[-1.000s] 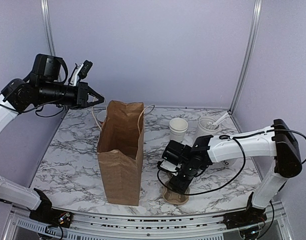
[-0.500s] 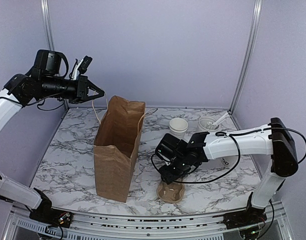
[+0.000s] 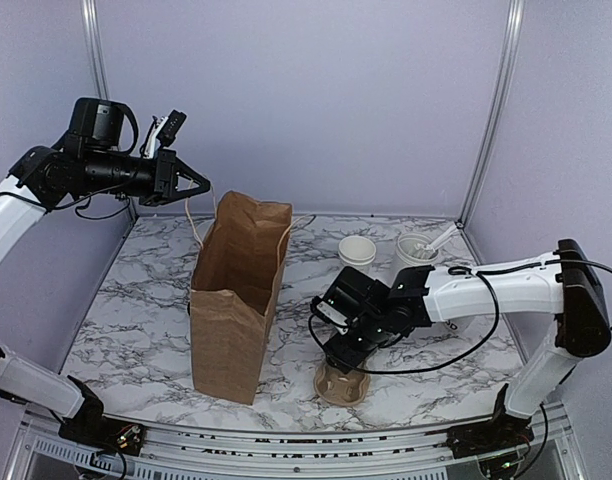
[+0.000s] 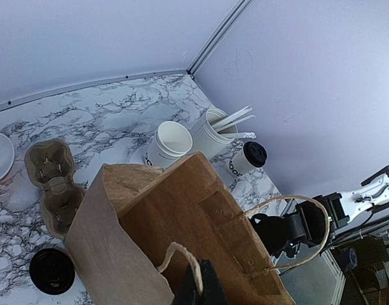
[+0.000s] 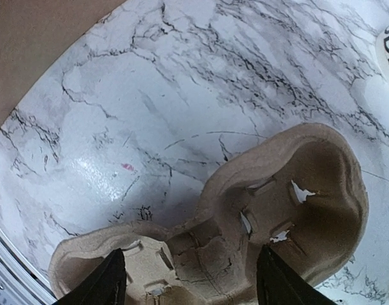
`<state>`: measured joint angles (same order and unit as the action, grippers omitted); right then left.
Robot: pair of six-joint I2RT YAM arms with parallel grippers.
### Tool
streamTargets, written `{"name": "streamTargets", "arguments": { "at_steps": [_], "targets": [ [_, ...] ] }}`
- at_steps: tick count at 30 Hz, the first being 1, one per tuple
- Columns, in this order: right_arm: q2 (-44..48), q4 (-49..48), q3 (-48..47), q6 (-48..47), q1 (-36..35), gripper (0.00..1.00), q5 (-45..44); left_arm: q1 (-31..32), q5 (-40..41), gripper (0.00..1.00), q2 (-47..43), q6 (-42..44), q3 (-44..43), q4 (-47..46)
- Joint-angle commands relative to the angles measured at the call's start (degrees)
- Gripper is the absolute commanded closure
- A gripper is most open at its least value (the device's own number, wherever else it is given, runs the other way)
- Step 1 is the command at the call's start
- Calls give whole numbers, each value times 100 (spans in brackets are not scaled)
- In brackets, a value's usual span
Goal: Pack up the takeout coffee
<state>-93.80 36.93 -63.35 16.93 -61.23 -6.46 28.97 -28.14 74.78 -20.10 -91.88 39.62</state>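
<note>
Marble tabletop (image 3: 126, 300) lies bare from its left edge to the brown paper bag (image 3: 236, 300), whose twine handle (image 4: 182, 257) the left gripper (image 3: 201, 186) pinches tight, high at upper left. A narrow strip of marble parts the bag from the brown moulded-pulp cup carrier (image 3: 343, 385) near the front edge, where the right gripper (image 3: 346, 355) hangs over it, fingers spread. Right of centre in the left wrist view, the small white lettered paper cup with black lid (image 4: 245, 159) stands beside the tall white tub of utensils (image 4: 207, 136). Since a second ago the bag's lower part has swung a little leftward and the right gripper sits a little higher.
</note>
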Motion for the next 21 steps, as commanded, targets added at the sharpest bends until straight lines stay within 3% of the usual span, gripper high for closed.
{"name": "streamTargets", "arguments": {
  "at_steps": [1,15,19,21],
  "targets": [
    [-44,38,93,-643,-38,31,118,-39,-81,100,-30,96,-96,-156],
    [-398,147,-27,-123,-56,39,-118,-54,-93,100,-60,148,-52,-156],
    [-410,290,-150,514,-56,47,-188,-51,-95,100,-57,148,-25,-156],
    [-458,402,-214,989,-32,56,-232,-56,-95,100,-69,151,-23,-156]
  ]
}}
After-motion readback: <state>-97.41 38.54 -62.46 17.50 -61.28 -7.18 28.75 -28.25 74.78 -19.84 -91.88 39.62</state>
